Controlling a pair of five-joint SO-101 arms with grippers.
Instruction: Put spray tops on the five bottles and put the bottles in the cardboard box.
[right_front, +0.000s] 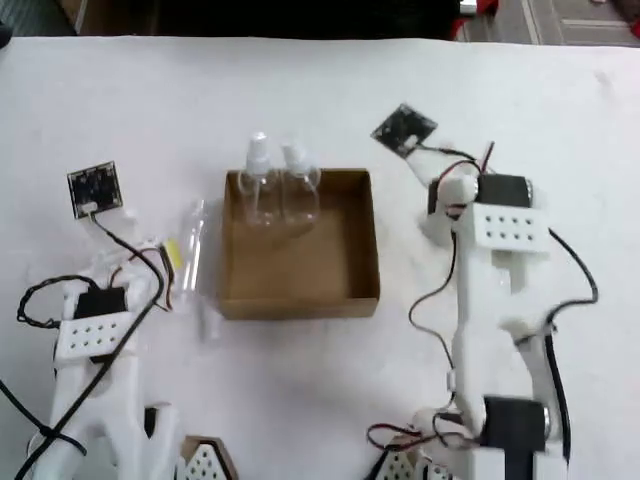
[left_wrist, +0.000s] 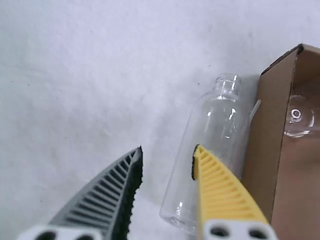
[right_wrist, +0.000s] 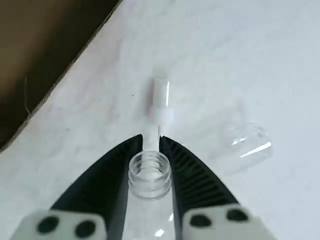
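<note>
tabletop: white; we log one arm at the box's 8 o'clock and one at its 3 o'clock.
box: open cardboard, mid-tabletop, between the two arms.
topped bottles: two, clear, with white spray tops on. They sit side by side in the box's 11 o'clock corner.
bare bottle: clear, no top. It lies on the tabletop just beside the box's outer wall at 9 o'clock, neck toward 12 o'clock.
left pincer: fingers apart. The grey finger is over bare tabletop and the yellow finger is over the bare bottle's body. We can't tell if the yellow one touches it.
right pincer: at the box's 3 o'clock side, black fingers clamped on the held bottle, one on each side of its neck.
held bottle: clear, mouth open, no top.
spray top: white, lying on the tabletop just ahead of the held bottle's mouth, apart from the box.
clear piece: on the tabletop near the spray top. We can't tell whether it is a cap or a bottle.
</note>
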